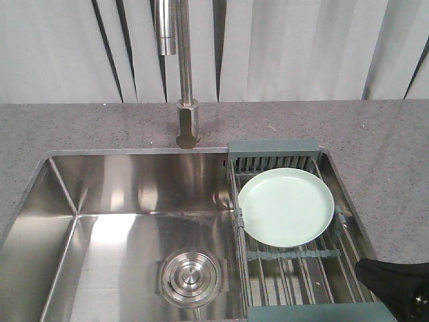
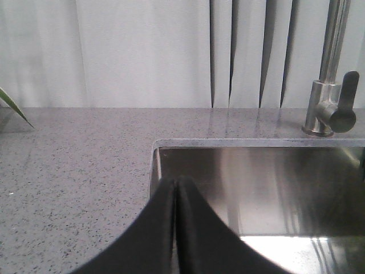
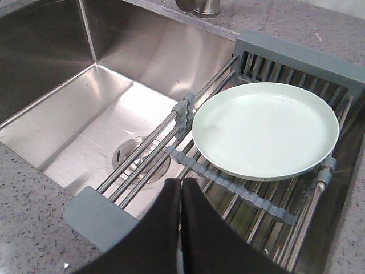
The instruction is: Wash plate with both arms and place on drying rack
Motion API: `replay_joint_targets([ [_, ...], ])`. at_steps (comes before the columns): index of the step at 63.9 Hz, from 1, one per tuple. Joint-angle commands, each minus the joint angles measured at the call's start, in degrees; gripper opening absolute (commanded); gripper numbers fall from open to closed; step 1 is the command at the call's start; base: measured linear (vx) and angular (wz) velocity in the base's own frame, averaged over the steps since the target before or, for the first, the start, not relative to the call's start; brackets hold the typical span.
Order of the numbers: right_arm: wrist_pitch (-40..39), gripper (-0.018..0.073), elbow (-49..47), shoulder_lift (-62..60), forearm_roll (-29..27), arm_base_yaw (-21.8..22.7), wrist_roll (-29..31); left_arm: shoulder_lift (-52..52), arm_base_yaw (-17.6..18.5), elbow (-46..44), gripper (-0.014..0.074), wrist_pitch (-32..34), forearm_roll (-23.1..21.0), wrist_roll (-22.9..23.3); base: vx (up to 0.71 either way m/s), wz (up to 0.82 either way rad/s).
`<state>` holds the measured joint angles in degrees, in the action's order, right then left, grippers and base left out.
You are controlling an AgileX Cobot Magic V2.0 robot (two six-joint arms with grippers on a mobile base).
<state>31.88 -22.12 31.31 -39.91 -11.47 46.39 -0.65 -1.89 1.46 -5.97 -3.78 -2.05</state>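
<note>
Front view, item by item: one stainless steel sink (image 1: 114, 235) set into a grey speckled counter (image 1: 80, 124), with a round steel drain (image 1: 189, 278) in the basin floor. One steel tap (image 1: 184, 74) rises from the counter behind the sink, in front of pale vertical blinds (image 1: 301, 47). One drying rack (image 1: 295, 261) of steel wire bars with grey-teal end pieces spans the right end of the sink from back edge to front edge. One pale mint-green plate (image 1: 286, 206) lies face up on the rack's bars toward the far end, its rim near the back end piece and its near edge by a grey-teal crossbar. Part of the black right arm (image 1: 395, 285) shows at the lower right corner, apart from the plate. Right wrist view: the right gripper (image 3: 181, 197), black, fingers pressed together with only a thin seam between them and nothing held, sits over the near part of the rack, just short of the plate's edge and not touching it. Left wrist view: the left gripper (image 2: 175, 197), likewise clenched on nothing, hangs near the left front of the sink, by the counter edge; the tap's base and lever stand at the right; a green leaf tip (image 2: 14, 108) enters at the left edge.
</note>
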Motion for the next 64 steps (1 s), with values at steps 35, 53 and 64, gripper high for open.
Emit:
replay_joint_targets([
  [35,-2.40,-0.0004,-1.44,0.14,-1.48,0.17,0.60,-0.85,0.00,-1.40,-0.0006,4.58,-0.13,0.63,0.00,0.00],
  [53,-7.75,-0.0004,2.29,-7.51,0.47,0.17,0.20,-0.85,0.00,-1.40,-0.0006,4.58,-0.13,0.63,0.00,0.00],
  [64,-17.97,-0.0004,10.90,-16.34,3.36,0.17,-8.53,-0.85,0.00,-1.40,-0.0006,4.58,-0.13,0.63,0.00,0.00],
])
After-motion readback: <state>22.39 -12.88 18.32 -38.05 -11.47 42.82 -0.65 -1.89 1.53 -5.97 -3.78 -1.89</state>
